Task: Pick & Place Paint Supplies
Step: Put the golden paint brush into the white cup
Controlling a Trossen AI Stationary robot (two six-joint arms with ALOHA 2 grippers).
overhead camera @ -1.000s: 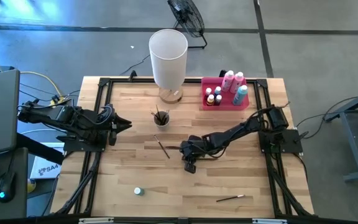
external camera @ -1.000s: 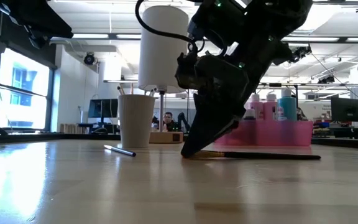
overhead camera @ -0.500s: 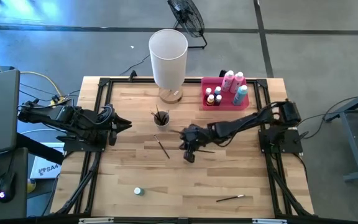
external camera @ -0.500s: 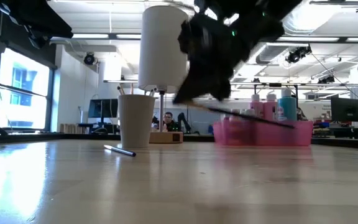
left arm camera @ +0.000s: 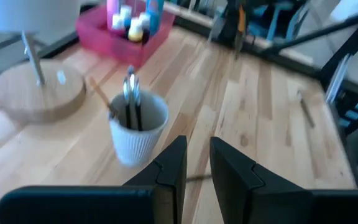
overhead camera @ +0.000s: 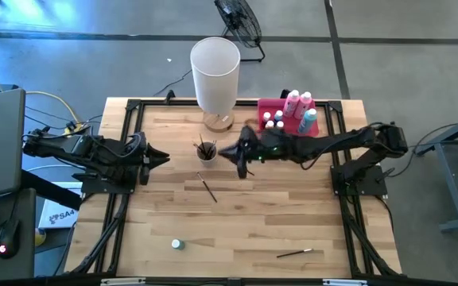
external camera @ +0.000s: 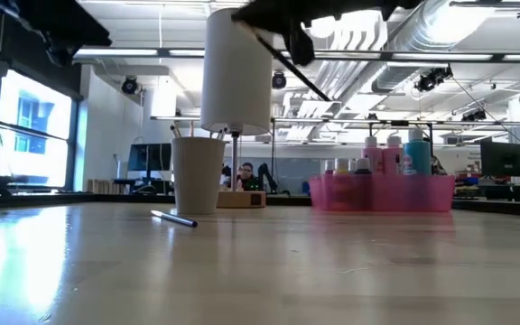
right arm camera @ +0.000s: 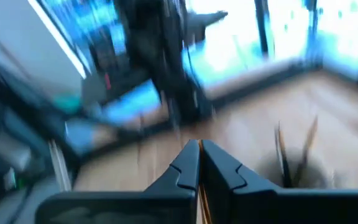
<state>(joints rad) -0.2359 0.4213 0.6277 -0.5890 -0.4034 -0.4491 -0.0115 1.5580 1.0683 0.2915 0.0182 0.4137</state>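
The right gripper (overhead camera: 242, 156), fingers clamped on a brush (external camera: 307, 78), has lifted it off the table to just beside the cup (overhead camera: 206, 151), so dropping it in looks next; the left gripper (overhead camera: 159, 157), slightly parted, waits beyond the cup.

a tall white cylinder (overhead camera: 215, 73) on a round wooden base (overhead camera: 219, 121) stands beside a pink tray (overhead camera: 265, 106); floor fan (overhead camera: 239, 19) behind.
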